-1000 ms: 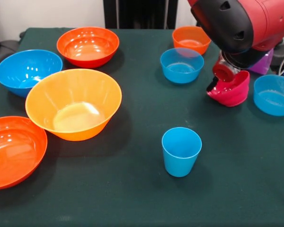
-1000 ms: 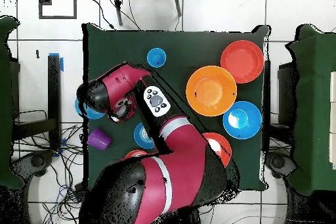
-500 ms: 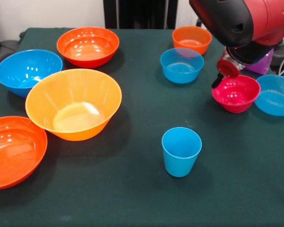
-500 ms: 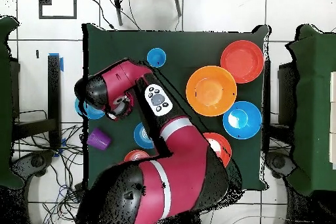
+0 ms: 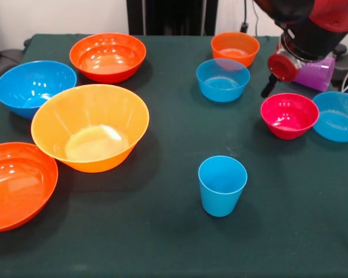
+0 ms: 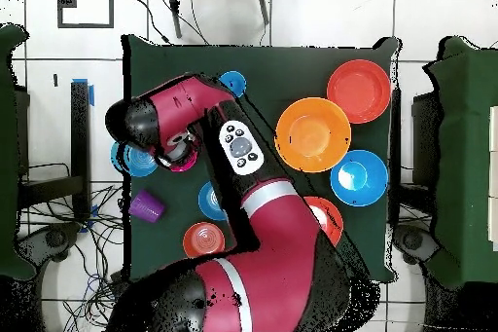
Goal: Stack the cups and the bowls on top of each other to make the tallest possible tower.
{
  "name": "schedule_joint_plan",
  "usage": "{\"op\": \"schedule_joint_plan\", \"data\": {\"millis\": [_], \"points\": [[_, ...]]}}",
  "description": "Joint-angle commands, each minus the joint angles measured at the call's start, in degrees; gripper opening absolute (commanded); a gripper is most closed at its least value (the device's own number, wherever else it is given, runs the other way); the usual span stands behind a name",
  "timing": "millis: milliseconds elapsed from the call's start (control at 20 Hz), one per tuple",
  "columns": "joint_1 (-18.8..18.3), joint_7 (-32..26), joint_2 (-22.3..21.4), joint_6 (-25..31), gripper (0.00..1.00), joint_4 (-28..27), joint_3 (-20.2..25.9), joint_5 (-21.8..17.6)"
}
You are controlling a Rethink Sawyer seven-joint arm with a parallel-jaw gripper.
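While I hold the rig at a distance, I list what stands on the dark green cloth-covered table (image 5: 162,243), largest first.

Arm: red and black robot arm (image 6: 263,231), reaching across the table's side; its head hangs above the small bowls.

Large bowls, all upright and close to one another: glossy yellow-orange plastic bowl (image 5: 90,127), the widest, near the middle left in the front view; glossy red-orange plastic bowl (image 5: 14,184) at the near left edge; second red-orange plastic bowl (image 5: 108,56) toward the far side; glossy blue plastic bowl (image 5: 35,87) at the left, between those two.

Small bowls: small blue plastic bowl (image 5: 223,79) in the far middle; small orange plastic bowl (image 5: 235,48) just behind it; second small blue plastic bowl (image 5: 336,116) at the right edge; magenta-pink plastic bowl (image 5: 289,115) upright on the cloth, touching or just beside that blue one.

Cups: light blue tapered plastic cup (image 5: 222,185), upright and alone near the front middle; translucent purple plastic cup (image 5: 316,73) lying on its side behind the pink bowl.

Gripper (image 5: 276,72): raised above and behind the pink bowl, clear of it. I cannot tell how it is set.

Nothing is stacked.
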Motion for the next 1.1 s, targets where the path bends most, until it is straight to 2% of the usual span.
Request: {"op": "schedule_joint_plan", "data": {"millis": [50,400,450,850,950,1100], "points": [[-1.15,2.62,-1.53,1.99,1.0,-0.55,-3.27,1.42],[-0.6,0.27,3.95,1.32,1.0,-8.24,-2.69,0.89],[0.11,-0.36,6.23,2.17,1.0,-11.71,-2.41,0.44],[3.45,-3.0,16.74,3.09,1.0,-26.19,-1.0,-1.32],[3.74,-3.43,18.55,2.96,1.0,-28.13,-0.92,-1.33],[4.03,-3.04,19.05,2.08,1.0,-28.41,-1.35,-0.96]]}}
